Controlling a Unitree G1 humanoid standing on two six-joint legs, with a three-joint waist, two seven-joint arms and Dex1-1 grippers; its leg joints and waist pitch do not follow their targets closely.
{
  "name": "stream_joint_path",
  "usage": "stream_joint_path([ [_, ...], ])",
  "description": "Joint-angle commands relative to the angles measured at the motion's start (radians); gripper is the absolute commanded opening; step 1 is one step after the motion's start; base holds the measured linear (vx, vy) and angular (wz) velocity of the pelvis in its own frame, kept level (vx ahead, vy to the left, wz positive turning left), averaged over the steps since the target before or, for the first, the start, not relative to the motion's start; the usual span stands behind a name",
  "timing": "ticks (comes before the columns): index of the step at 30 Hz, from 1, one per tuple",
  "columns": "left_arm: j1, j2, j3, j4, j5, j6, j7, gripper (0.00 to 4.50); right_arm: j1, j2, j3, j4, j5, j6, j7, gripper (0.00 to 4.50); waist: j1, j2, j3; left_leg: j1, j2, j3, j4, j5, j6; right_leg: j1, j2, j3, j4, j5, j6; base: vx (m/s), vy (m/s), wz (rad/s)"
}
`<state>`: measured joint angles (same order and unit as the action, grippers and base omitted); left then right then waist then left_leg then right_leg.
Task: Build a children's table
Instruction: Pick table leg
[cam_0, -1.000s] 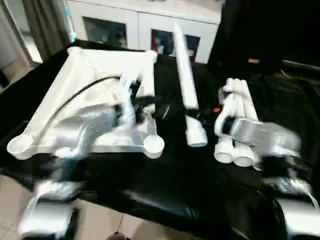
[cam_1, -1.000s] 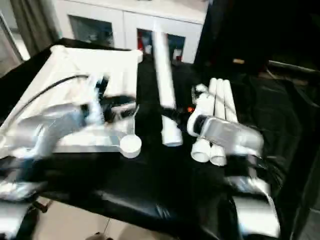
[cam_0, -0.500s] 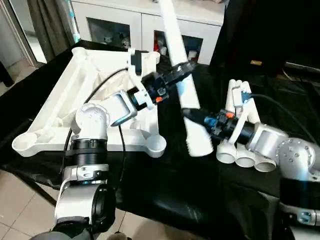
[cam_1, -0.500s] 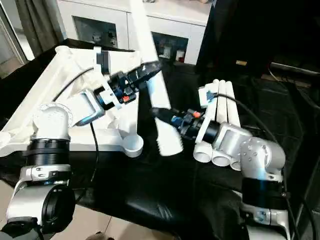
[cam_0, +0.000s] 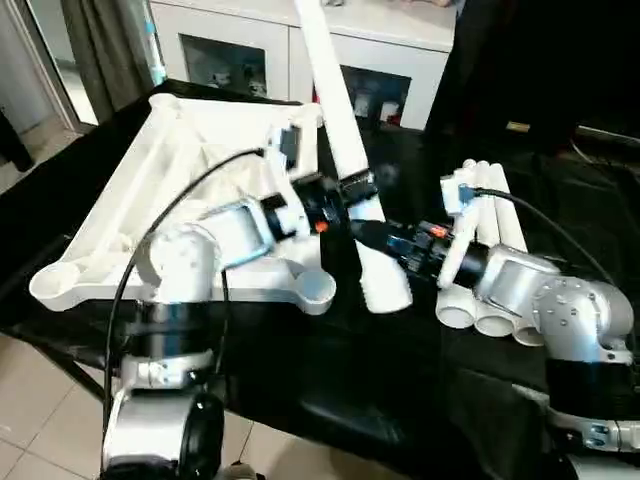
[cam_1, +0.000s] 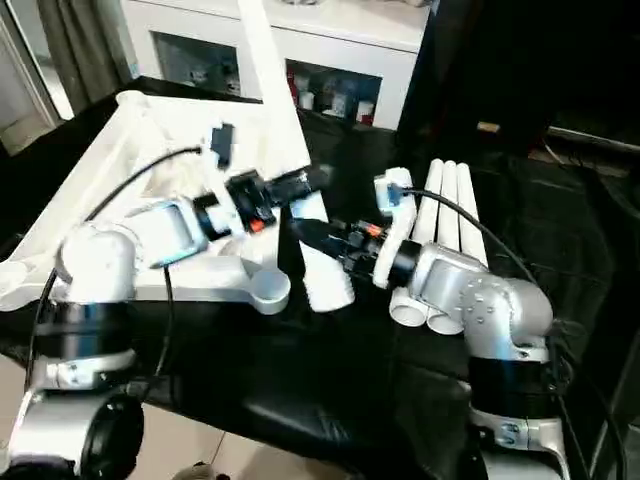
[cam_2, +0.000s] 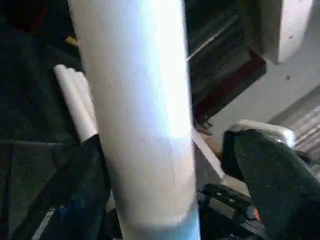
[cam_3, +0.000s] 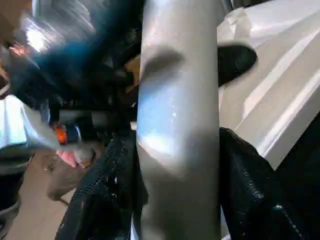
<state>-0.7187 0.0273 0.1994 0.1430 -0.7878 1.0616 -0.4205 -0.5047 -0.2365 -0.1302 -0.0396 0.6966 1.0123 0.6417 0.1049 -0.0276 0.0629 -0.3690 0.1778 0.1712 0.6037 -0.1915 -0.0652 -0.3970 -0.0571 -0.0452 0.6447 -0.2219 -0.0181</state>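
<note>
Over black-draped bench (cam_0: 330, 370), leg (cam_0: 345, 140) slanting up and far, right gripper (cam_0: 370, 232) clamped low, left gripper (cam_0: 345, 190) straddling higher, grip uncertain; tabletop (cam_0: 150, 190) socket (cam_0: 318, 288) near-left.

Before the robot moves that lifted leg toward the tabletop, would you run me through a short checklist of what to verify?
1. Right gripper fingers on both sides of the lifted leg, near its wide end: ok.
2. Left gripper on the same leg, higher up: fingers either side, firm grip cannot tell.
3. Tabletop lying underside up, near corner socket open: ok.
4. Three spare legs lying together, apart from the lifted one: ok.
5. Leg's wide end lined up over the socket: not ok, it hangs beside it.
</note>
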Motion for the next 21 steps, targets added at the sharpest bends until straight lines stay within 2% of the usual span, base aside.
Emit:
stream_joint_path([
  [1,-0.009,-0.022,-0.012,-0.004,0.000,0.000,0.028,3.66,-0.017,0.006,0.016,-0.032,-0.019,-0.011,-0.027,1.87,-0.002,0.012,-0.073,0.007,0.038,-0.013,-0.060,-0.062,-0.008,0.069,-0.072,0.049,-0.085,0.001,-0.201,0.000,0.000,0.00],
  [3,-0.013,-0.031,-0.007,0.011,0.004,-0.006,0.047,3.39,-0.020,0.010,0.020,-0.039,-0.025,-0.012,-0.037,1.87,-0.003,0.010,-0.073,0.003,0.035,-0.014,-0.060,-0.051,-0.004,0.071,-0.071,0.049,-0.084,0.009,-0.197,0.000,0.000,0.00],
  [8,-0.037,-0.061,0.045,0.058,0.033,-0.058,0.136,3.20,-0.030,0.023,0.046,-0.059,-0.054,-0.031,-0.082,1.87,-0.005,0.012,-0.075,0.003,0.036,-0.015,-0.058,-0.041,0.003,0.072,-0.071,0.048,-0.083,0.032,-0.197,0.000,0.000,0.00],
  [10,-0.034,-0.059,0.045,0.054,0.038,-0.064,0.142,2.95,-0.031,0.022,0.054,-0.058,-0.060,-0.039,-0.085,1.87,-0.007,0.004,-0.075,0.003,0.037,-0.015,-0.060,-0.037,0.006,0.073,-0.071,0.047,-0.081,0.040,-0.197,0.000,0.000,0.00],
  [11,-0.034,-0.059,0.045,0.054,0.038,-0.064,0.142,2.91,-0.031,0.022,0.054,-0.058,-0.060,-0.039,-0.085,1.87,-0.009,0.008,-0.074,0.003,0.037,-0.015,-0.060,-0.038,0.008,0.071,-0.072,0.048,-0.080,0.037,-0.198,0.000,0.000,0.00],
  [13,-0.026,-0.057,0.044,0.042,0.044,-0.073,0.168,2.85,-0.032,0.023,0.063,-0.057,-0.068,-0.043,-0.088,1.87,-0.010,0.005,-0.074,0.003,0.036,-0.014,-0.059,-0.037,0.013,0.072,-0.072,0.048,-0.081,0.039,-0.200,0.000,0.000,0.00],
  [14,-0.026,-0.057,0.044,0.041,0.044,-0.073,0.169,2.57,-0.033,0.023,0.063,-0.057,-0.068,-0.043,-0.088,1.87,-0.010,0.002,-0.074,0.003,0.037,-0.014,-0.059,-0.036,0.014,0.072,-0.072,0.048,-0.080,0.040,-0.201,0.000,0.000,0.00],
  [15,-0.025,-0.058,0.045,0.040,0.048,-0.076,0.176,2.50,-0.033,0.023,0.066,-0.057,-0.070,-0.045,-0.089,1.87,-0.011,0.005,-0.073,0.002,0.037,-0.014,-0.059,-0.032,0.019,0.070,-0.072,0.049,-0.081,0.040,-0.201,0.000,0.000,0.00],
  [19,-0.017,-0.039,0.021,0.034,0.088,-0.112,0.173,2.39,-0.034,0.021,0.075,-0.053,-0.076,-0.052,-0.087,1.87,-0.010,0.004,-0.073,0.003,0.038,-0.013,-0.060,-0.033,0.019,0.070,-0.073,0.049,-0.082,0.027,-0.198,0.000,0.000,0.00],
  [20,-0.015,-0.031,0.012,0.031,0.098,-0.119,0.166,2.12,-0.034,0.020,0.078,-0.053,-0.077,-0.054,-0.087,1.87,-0.010,0.005,-0.073,0.004,0.039,-0.014,-0.060,-0.033,0.019,0.069,-0.073,0.049,-0.081,0.026,-0.197,0.000,0.000,0.00],
  [21,-0.015,-0.019,0.000,0.028,0.112,-0.128,0.158,2.12,-0.034,0.018,0.081,-0.053,-0.077,-0.056,-0.085,1.87,-0.010,0.006,-0.073,0.004,0.039,-0.013,-0.060,-0.030,0.018,0.069,-0.074,0.049,-0.080,0.030,-0.193,0.000,0.000,0.00],
])
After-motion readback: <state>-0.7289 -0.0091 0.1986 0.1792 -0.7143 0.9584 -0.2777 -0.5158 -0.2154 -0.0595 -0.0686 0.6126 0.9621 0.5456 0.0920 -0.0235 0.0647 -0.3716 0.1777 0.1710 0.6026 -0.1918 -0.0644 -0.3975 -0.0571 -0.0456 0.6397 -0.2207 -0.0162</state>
